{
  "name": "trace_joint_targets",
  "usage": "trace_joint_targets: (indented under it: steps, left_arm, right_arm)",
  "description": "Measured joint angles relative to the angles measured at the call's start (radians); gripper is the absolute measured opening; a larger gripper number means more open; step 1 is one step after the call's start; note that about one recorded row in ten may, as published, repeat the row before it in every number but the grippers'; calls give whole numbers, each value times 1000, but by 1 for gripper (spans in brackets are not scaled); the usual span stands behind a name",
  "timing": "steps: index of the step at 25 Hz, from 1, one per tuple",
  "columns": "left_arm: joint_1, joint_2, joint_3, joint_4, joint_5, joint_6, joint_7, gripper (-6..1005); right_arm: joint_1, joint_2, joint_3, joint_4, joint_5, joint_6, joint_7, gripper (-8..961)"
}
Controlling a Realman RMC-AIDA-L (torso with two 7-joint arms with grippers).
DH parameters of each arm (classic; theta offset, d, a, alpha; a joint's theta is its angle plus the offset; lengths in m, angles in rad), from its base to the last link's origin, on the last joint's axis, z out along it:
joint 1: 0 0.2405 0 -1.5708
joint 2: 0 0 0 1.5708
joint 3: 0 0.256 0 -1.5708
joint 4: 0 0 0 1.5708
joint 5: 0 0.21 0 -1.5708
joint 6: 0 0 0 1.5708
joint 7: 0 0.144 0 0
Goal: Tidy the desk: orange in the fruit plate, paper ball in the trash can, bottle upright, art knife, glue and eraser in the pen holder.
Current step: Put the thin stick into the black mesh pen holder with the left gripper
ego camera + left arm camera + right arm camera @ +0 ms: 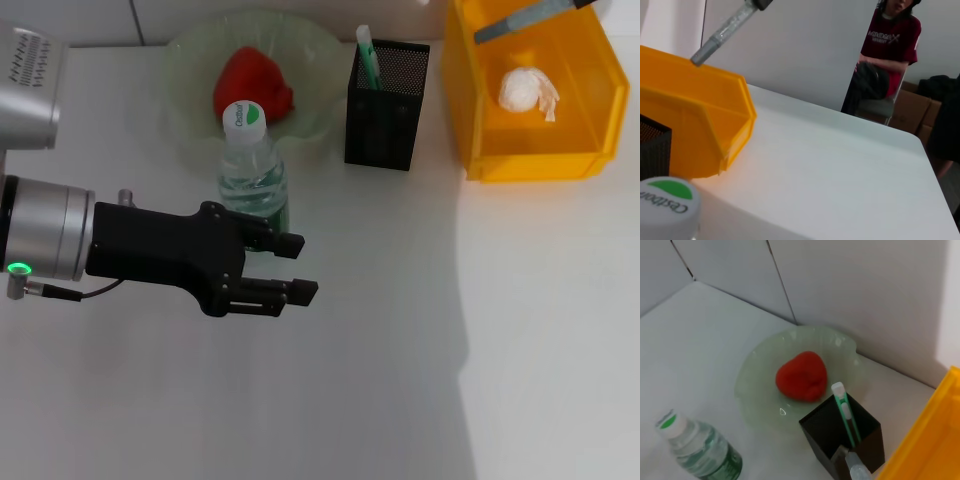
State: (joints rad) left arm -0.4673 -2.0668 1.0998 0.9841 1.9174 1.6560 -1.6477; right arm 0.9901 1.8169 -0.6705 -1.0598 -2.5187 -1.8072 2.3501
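Nearest the head camera, the left gripper hangs over the white worktop, its two black fingers parted by a narrow gap and holding nothing. Just behind it, almost touching the upper finger, the bottle stands upright on the worktop, white-and-green cap on top; the left wrist view catches that same cap at close range. Farther back from the gripper, past the bottle, the fruit plate holds the orange, which sits near the middle of the bowl. Off to the gripper's far right side stands the pen holder, well apart from the fingers, with the art knife upright inside it against one wall (white tip up). Beyond the pen holder, and just beside it, is the trash can, with the paper ball lying on its floor.

Only a dark edge of the right gripper shows at the top of the head view, above the trash can, and it is clamped on the glue, whose grey length slants over the bin's back rim. From the right wrist view the glue's tip hangs close over the pen holder, beside the art knife. I cannot find the eraser in any view.
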Motion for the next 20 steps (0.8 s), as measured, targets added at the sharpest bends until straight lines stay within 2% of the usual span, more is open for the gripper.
trace_joint_targets:
  steps: [4, 5, 10, 12, 13, 14, 15, 20]
  left_arm:
    - [5, -1, -2, -3, 0, -6, 9, 579]
    - [5, -1, -2, -4, 0, -6, 9, 580]
    - [5, -4, 4, -5, -3, -7, 10, 584]
    - [5, -5, 5, -8, -5, -9, 10, 585]
    - [-1, -5, 5, -22, -6, -11, 10, 586]
    - [-1, -5, 5, -22, -6, -11, 10, 587]
    - [-1, -5, 5, -22, -6, -11, 10, 588]
    - [-9, -5, 7, -49, -7, -24, 12, 592]
  right_arm:
    - [53, 1, -69, 95, -25, 81, 0, 160]
    - [78, 7, -113, 156, -25, 142, -1, 160]
    - [117, 28, -195, 288, -25, 313, -8, 160]
    - [119, 34, -208, 303, -25, 338, -11, 161]
    - [125, 49, -231, 326, -24, 384, -23, 161]
    - [125, 49, -231, 326, -24, 384, -23, 161]
    - [129, 63, -239, 337, -24, 408, -36, 161]
    - [129, 77, -240, 340, -24, 446, -47, 161]
